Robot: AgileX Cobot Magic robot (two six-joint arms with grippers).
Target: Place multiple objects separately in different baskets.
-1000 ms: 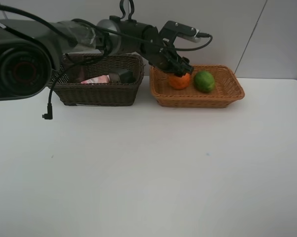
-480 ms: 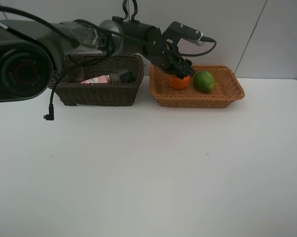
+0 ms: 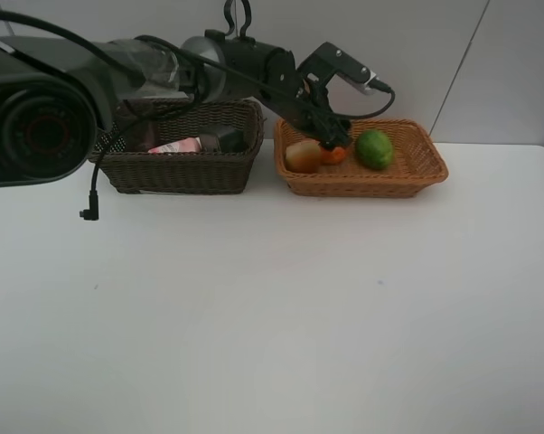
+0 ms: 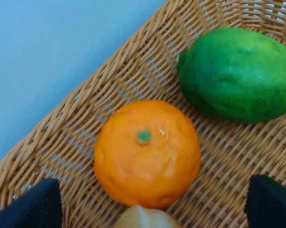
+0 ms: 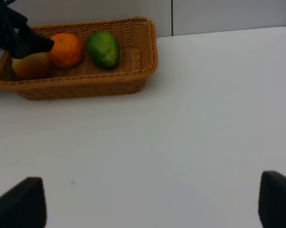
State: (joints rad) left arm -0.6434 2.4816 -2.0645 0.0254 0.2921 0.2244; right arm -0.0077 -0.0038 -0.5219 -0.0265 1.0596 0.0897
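White counter, mostly bare in front. At its back edge, two wicker baskets side by side, just apart: dark brown basket on the left, light tan basket on the right.

Left arm reaches across over the tan basket's left end.

Dark basket: pink bottle lying down, a dark grey item beside it; rest is hidden by the arm.

Tan basket: green fruit mid-basket, orange just left of it, pale bun at the left end touching the orange. Wrist view: orange stem-up, near the green fruit, not touching it.

Left pincer: jaws wide apart, nothing between them, directly above the orange and bun.

Right pincer: wide open, empty, over bare counter, well away from the tan basket.
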